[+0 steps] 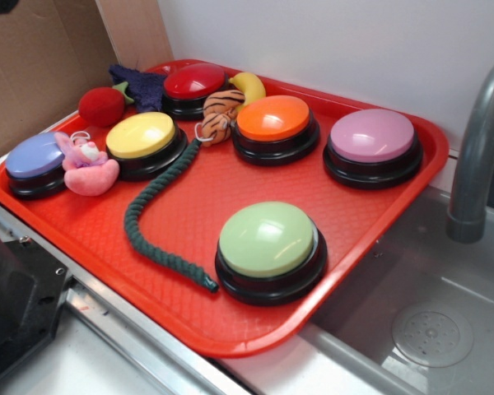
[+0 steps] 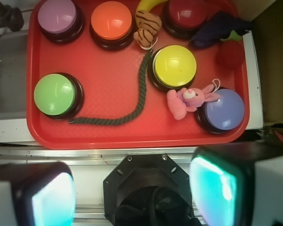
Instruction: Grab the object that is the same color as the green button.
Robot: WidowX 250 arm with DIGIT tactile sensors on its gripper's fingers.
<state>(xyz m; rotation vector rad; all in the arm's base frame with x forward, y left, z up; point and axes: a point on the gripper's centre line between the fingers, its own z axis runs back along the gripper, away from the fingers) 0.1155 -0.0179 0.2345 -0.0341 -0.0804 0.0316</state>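
Note:
A long dark green twisted rope (image 1: 145,224) (image 2: 132,106) lies curved on the red tray (image 1: 189,206) (image 2: 113,80), running from beside the yellow button to the base of the pale-green dome button (image 1: 268,243) (image 2: 55,94). In the wrist view my gripper (image 2: 132,195) hangs high above the tray's near edge, over the robot base. Its two pads (image 2: 212,190) stand wide apart with nothing between them. The gripper does not show in the exterior view.
On the tray also sit yellow (image 1: 142,137), orange (image 1: 273,122), pink (image 1: 372,140), red (image 1: 193,84) and blue (image 1: 34,158) buttons, a striped plush (image 1: 220,111), a pink bunny (image 1: 86,164), a banana (image 1: 249,84) and a red ball (image 1: 101,105). A sink (image 1: 428,313) and faucet (image 1: 477,156) lie right.

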